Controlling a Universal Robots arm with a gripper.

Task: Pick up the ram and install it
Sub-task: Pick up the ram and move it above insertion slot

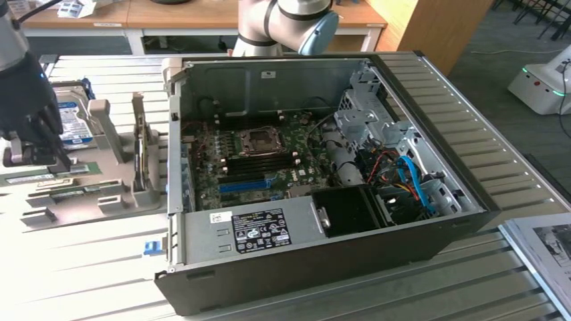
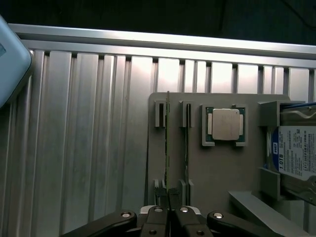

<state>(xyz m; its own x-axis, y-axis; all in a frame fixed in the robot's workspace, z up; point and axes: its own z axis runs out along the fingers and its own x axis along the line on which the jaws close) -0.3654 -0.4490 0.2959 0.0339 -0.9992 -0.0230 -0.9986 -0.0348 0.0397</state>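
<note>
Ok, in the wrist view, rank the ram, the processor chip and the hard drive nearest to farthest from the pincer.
1. ram, lifted out of its slot, gripped by the pincer.
2. processor chip, in its square pocket.
3. hard drive, at the holder edge.

Arm joint [image 1: 285,27]: pale grey tube with a light-blue round cap, beyond the computer case [image 1: 357,254].
Gripper [image 2: 168,197]: black links, silver screw heads.
</note>
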